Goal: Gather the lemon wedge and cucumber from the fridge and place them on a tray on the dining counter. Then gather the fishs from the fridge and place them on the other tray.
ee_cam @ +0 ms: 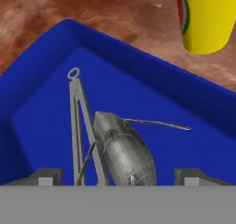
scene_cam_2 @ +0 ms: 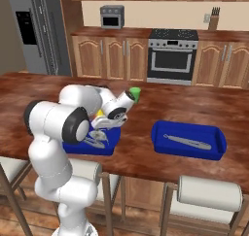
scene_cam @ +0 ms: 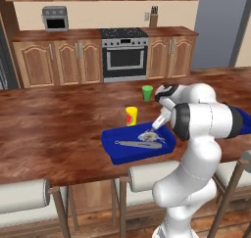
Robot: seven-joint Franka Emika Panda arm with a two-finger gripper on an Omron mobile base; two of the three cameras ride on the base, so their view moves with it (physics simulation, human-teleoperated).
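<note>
While spread wide, pincer hovers over grey metallic fish lying in blue rectangular tray on brown wooden table; beside yellow cup.

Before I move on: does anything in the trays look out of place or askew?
Nothing spilled or damaged. The near blue tray holds grey tongs lying flat and a plump grey fish resting against them under the open hand. The other tray holds a pair of tongs.

Yellow cup just beyond blue tray; green cup farther back
</note>
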